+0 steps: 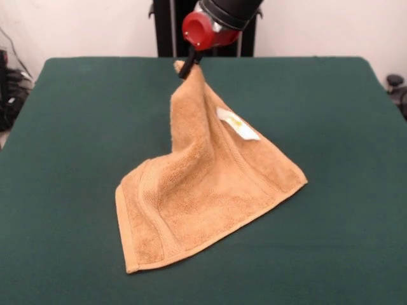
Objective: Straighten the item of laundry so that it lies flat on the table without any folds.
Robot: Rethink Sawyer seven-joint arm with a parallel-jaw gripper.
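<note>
Nearest to me the dark green tabletop is bare cloth, and then the towel begins. It is a tan, golden-brown terry towel, and its lowest corner lies flat close to the front, a little left of the middle. From this corner one hemmed edge runs up the left side, and another runs to the right until a pointed corner which also rests on the green cloth. Woven border bands follow the left edge and the one opposite it.

Further back the towel does not lie flat any more. It rises from the tabletop like a small tent, with a long fold going up the middle and a soft hollow on the left side. On the right slope of this tent a small white label shows, with some yellow on it.

At the top, the far corner of the towel is lifted and pinched by the gripper. The dark jaws are closed on this corner. Above them I see the red and black end of the arm, which comes down from the top edge. Behind it is a pale wall.
</note>
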